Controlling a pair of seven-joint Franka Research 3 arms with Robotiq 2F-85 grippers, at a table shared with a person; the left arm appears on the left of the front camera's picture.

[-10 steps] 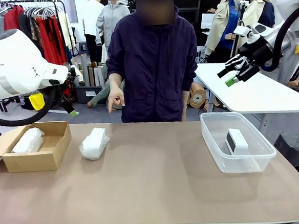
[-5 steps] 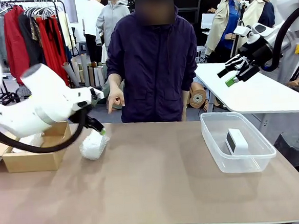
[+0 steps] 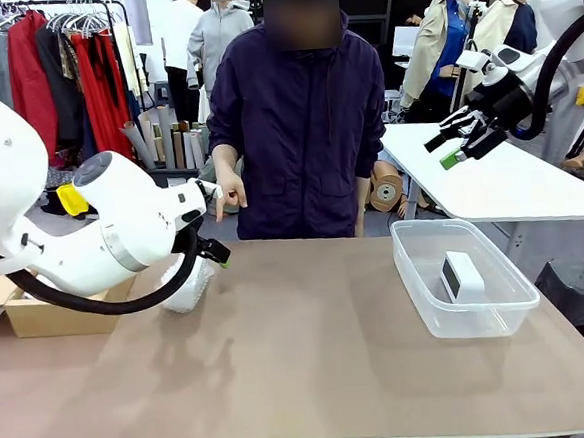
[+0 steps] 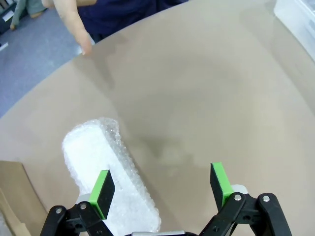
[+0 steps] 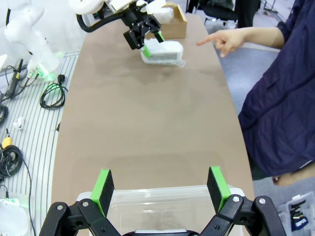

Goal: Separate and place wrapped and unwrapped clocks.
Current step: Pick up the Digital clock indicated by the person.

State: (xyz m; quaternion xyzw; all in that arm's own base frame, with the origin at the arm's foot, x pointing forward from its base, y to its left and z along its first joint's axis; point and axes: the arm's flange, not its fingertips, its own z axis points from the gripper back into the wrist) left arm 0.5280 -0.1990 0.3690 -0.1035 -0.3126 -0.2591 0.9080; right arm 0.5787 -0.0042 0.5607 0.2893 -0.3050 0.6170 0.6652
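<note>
One wrapped clock, a white block in bubble wrap, lies on the table's left part, half hidden behind my left arm. My left gripper hovers open just above it; in the left wrist view the wrapped clock sits under the left pad while the gripper centres over bare table. The unwrapped clock lies in a clear plastic container at the right. My right gripper hangs open high at the far right; in its own view the right gripper is above the container's rim.
A cardboard box stands at the table's left edge, mostly behind my left arm. The person stands at the far side, one hand pointing down toward the wrapped clock. Bare table lies between the clock and the container.
My left arm has swung right from over the cardboard box and come down over the wrapped clock on the table. The right arm and the person's hand have stayed put.
</note>
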